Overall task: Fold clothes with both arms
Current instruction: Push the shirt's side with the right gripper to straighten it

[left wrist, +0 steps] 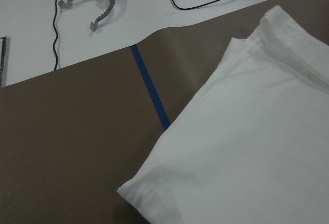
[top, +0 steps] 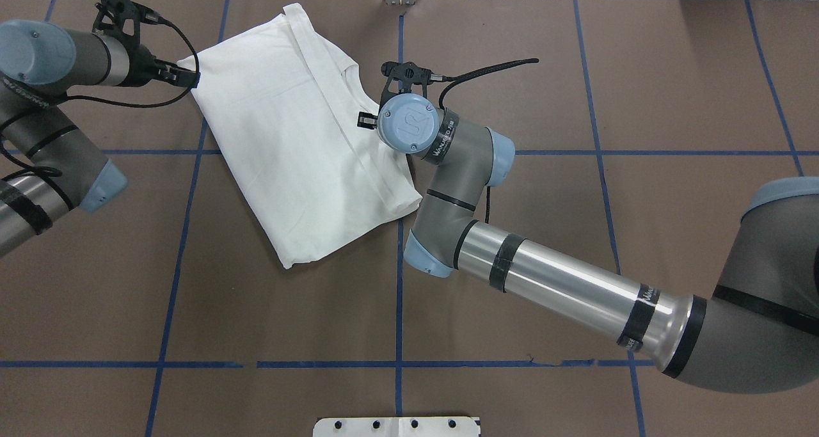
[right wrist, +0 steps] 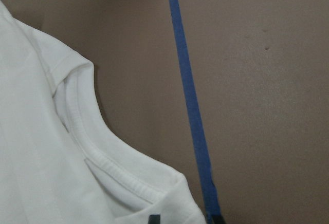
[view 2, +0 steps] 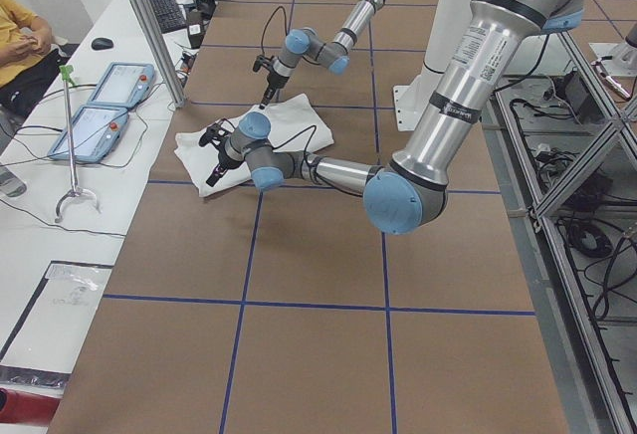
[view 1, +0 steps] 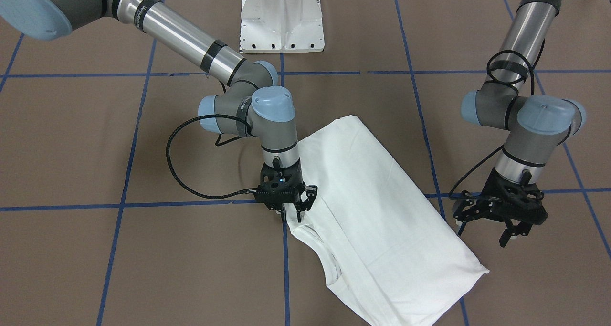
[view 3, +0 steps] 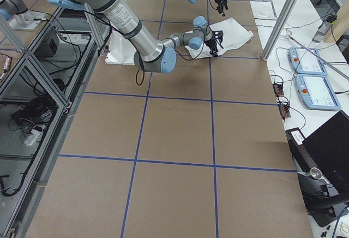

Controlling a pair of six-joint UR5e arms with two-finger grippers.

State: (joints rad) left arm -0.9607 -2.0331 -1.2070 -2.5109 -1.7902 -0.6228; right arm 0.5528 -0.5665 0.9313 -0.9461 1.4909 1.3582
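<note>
The right arm's black two-fingered pincer [view 1: 290, 216], straight out from the white metal pedestal [view 1: 282, 20], is slightly parted astride the shoulder edge by the ribbed collar [right wrist: 110, 175] of the white long-sleeved T-shirt [view 1: 377, 206], which lies folded narrow on the brown worktop [view 1: 143, 259] out from the pedestal toward the robot's left, where the left arm's black pincer [view 1: 484, 233] hangs wide and empty. Closing now might catch only the top layer, and a one-sided lift could drag the fold open. The right wrist view shows fingertips [right wrist: 153, 218] that the overhead view hides; the front view shows the left pincer spread.
</note>
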